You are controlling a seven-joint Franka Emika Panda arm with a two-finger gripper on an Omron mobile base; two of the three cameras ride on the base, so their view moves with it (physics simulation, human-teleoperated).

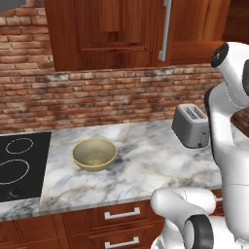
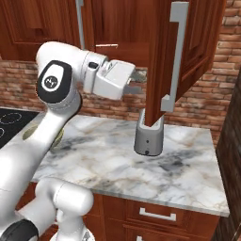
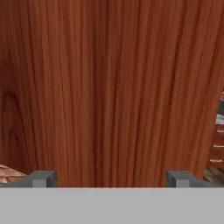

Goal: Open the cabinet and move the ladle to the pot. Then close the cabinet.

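End effector [image 2: 139,82] spread, fingertips in front of cabinet [image 2: 188,42] door.

Grained wood cabinet [image 3: 113,87]; veined marble counter [image 1: 146,160].

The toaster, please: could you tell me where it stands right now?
The toaster stands on the marble counter by the brick wall, right of the yellow bowl in the left base view, below the swung-out cabinet door.
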